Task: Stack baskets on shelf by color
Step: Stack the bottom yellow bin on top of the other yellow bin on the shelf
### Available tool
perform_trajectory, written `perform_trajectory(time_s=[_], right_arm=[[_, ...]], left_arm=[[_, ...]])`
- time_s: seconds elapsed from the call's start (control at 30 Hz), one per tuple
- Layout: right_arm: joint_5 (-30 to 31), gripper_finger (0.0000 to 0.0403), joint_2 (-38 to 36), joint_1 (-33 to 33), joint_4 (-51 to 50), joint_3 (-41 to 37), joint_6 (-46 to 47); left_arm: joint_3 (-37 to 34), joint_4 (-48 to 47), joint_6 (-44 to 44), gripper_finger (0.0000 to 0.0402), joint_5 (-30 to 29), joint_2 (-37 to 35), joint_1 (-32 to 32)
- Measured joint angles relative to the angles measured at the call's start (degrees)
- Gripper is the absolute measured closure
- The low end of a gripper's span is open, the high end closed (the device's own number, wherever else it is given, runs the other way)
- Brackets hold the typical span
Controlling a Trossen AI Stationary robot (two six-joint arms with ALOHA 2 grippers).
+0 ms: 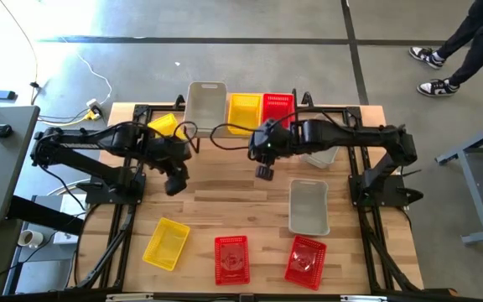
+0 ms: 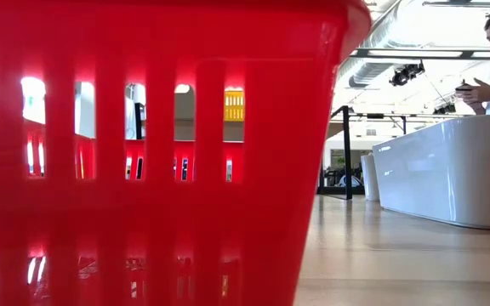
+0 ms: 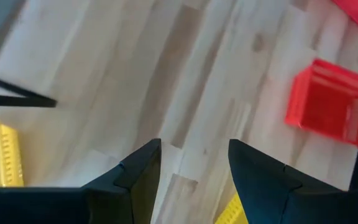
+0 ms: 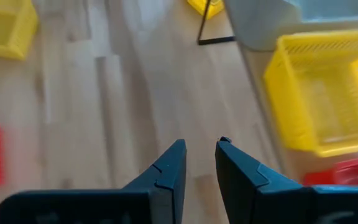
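**Inspector:** Baskets: three on the shelf [image 1: 225, 126], others on the worktop [image 1: 225, 197]. Left gripper [image 1: 174, 186] fingers released, empty; right gripper [image 1: 264, 172] fingers part-spread, empty.

**Second:** Handling?

**Inspector:** Judged light, stiff, slick plastic; pinch one rim wall, e.g. yellow basket [image 1: 167, 243].

A person's sneakers [image 1: 433, 71] stand on the floor beyond the tabletop [image 1: 225, 197].

3 baskets [image 1: 243, 110] on the shelf [image 1: 302, 99].
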Motion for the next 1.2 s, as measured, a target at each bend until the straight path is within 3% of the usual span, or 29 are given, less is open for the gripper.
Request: perform_trajectory(time_s=[0.2, 0.6, 0.8, 1.07, 1.2], right_arm=[[0.00, 0.0328, 0.00, 3.62, -0.01, 0.00, 11.00], [-0.02, 0.0328, 0.00, 9.62, 0.02, 0.00, 24.94], [0.00, 0.0328, 0.00, 11.24, 0.02, 0.00, 26.10], [-2.75, 0.0328, 0.00, 11.69, 0.02, 0.00, 25.34], [-4.86, 0.0328, 0.00, 11.66, 0.02, 0.00, 24.37]], left_arm=[[0.00, 0.00, 0.08, 0.0224, 4.64, 0.01, -8.14], [0.00, 0.02, -7.50, 0.0225, 5.10, 0.01, -27.42], [0.00, 0.02, -22.04, 0.0225, 1.58, 0.34, -34.32], [0.00, -5.54, -51.40, 0.0233, -5.13, 4.04, -40.18], [-0.02, -7.56, -58.80, 0.0237, -5.49, 8.08, -41.34]])
